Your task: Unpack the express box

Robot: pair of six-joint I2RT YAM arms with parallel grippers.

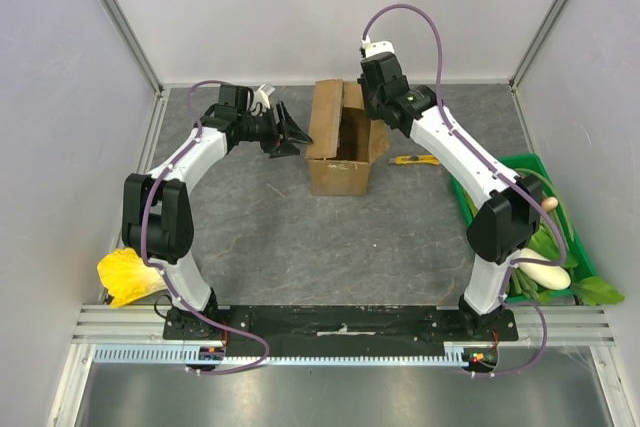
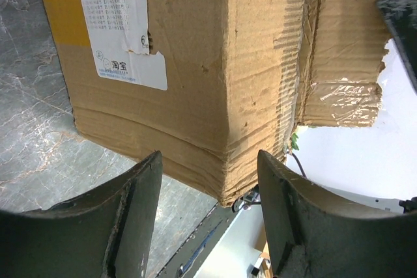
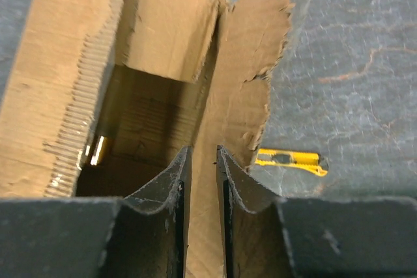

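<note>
The express box stands mid-table with its top flaps open; its brown side with a white label fills the left wrist view. My left gripper is open just left of it, and its fingertips frame the box's lower corner without touching. My right gripper reaches over the box's right side. Its jaws stand a narrow gap apart along the torn right flap. Cardboard shows in the gap; whether the pads press it is unclear. The box's inside looks dark.
A yellow utility knife lies on the table just right of the box. A green crate of vegetables sits at the right edge beside my right arm. A yellow crumpled thing lies at the left edge.
</note>
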